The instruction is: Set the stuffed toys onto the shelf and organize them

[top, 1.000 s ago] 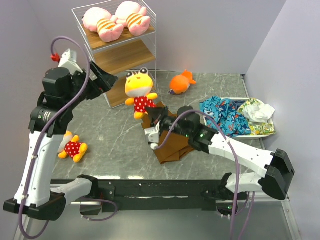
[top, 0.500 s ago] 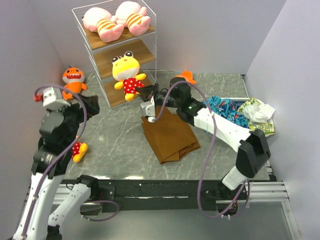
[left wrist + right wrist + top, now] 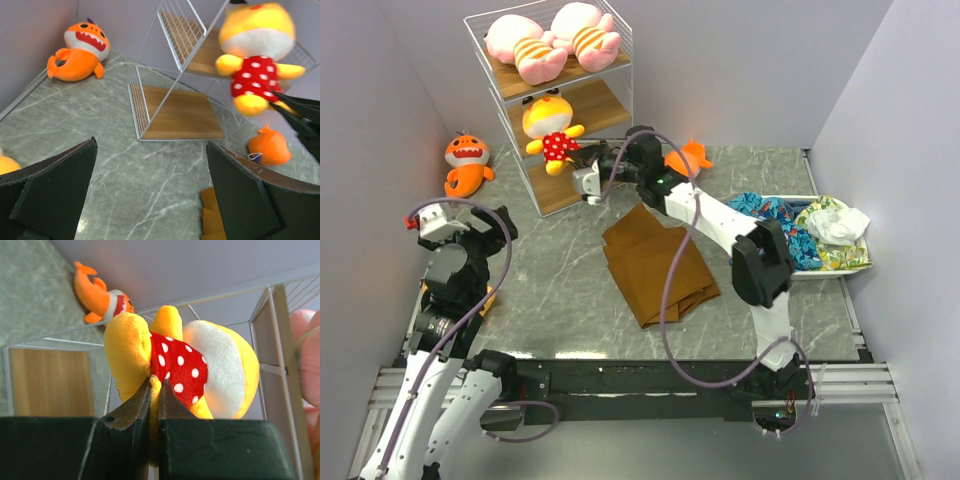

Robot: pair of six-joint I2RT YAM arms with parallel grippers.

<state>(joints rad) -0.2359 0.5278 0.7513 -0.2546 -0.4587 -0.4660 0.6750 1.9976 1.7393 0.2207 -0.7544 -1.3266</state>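
The right claw is clamped on a yellow leg of the yellow toy in the red polka-dot outfit, its two fingers pressed together with the limb between them. The toy hangs at the open front of the shelf, level with the middle board. Whether it touches the board cannot be told. Its long axis stands roughly upright: head up and toward the far left, feet down toward the near right. The claw sits just below and to the near right of the toy, reaching in from the right.

Two pink toys lie side by side on the top board, striped bodies and feet toward the near edge. An orange shark lies on the counter left of the shelf. A second orange shark lies right of the shelf, behind the right arm. A second yellow toy lies on the near left of the counter, mostly hidden by the left arm.

The left claw hangs over the left counter, fingers wide apart and holding nothing, well apart from the held toy.

A brown cloth lies folded mid-counter.
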